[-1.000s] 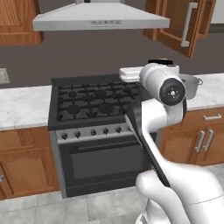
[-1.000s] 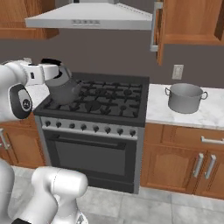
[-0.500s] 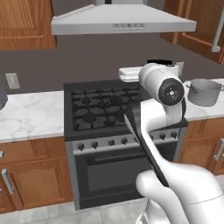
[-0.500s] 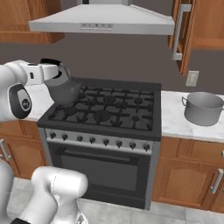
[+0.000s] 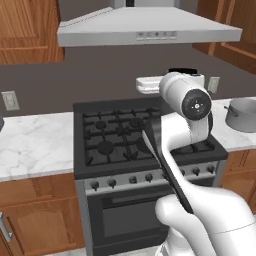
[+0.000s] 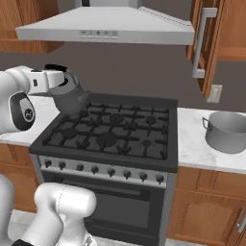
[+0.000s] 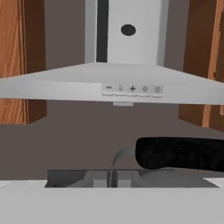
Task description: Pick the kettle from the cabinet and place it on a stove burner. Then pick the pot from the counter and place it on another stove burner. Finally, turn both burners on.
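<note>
— Right base view first: where does the small dark grey metal kettle with the black arched handle sit relative to the end effector?

— Directly beneath it. The end effector is clamped shut on the handle, so the kettle hangs under the hand with its curved spout pointing toward the black-topped range.

— And relative to that range?

— Above its rear left corner, just at the edge (I cannot tell whether it is over the grate or still over the white marble worktop beside it). The nearest round black burner cap lies forward and to the right of the kettle, and lower.

— So the coming move?

— My judgement: carry it a little further over the range, then lower it onto a grate.

— The large wide grey steel stockpot?

— On the worktop right of the range, well apart from the kettle, untouched.
</note>
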Motion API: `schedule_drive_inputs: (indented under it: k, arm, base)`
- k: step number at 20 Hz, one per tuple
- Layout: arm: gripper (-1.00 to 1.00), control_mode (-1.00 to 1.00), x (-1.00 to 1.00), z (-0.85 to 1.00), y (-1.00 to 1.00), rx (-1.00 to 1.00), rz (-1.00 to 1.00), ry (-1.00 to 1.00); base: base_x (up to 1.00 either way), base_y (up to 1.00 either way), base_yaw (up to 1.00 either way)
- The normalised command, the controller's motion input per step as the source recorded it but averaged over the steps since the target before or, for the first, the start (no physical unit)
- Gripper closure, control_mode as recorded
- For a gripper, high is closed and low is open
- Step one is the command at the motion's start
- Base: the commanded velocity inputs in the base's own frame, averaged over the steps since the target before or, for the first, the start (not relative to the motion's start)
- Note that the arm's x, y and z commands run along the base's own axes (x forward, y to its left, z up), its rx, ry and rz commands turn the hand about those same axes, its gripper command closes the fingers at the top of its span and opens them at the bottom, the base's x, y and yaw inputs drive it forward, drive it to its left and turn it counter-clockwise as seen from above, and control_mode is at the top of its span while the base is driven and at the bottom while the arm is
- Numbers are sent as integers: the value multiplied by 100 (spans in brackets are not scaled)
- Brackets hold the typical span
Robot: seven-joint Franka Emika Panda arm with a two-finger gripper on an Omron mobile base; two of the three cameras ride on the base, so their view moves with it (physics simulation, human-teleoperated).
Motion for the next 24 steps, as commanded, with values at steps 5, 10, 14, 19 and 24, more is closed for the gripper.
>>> schedule_drive_inputs:
  k: [5, 10, 14, 19, 24]
  arm:
    - [100, 100, 0, 0, 0, 0, 0, 0]
    - [100, 100, 0, 0, 0, 0, 0, 0]
    - [100, 100, 0, 0, 0, 0, 0, 0]
    - [100, -100, 15, 0, 13, 0, 0, 1]
    - [100, -100, 30, 0, 20, 0, 0, 1]
  base:
    - [50, 17, 0]
    - [43, 20, 0]
    - [29, 22, 0]
    - [4, 4, 0]
    - [0, 0, 0]
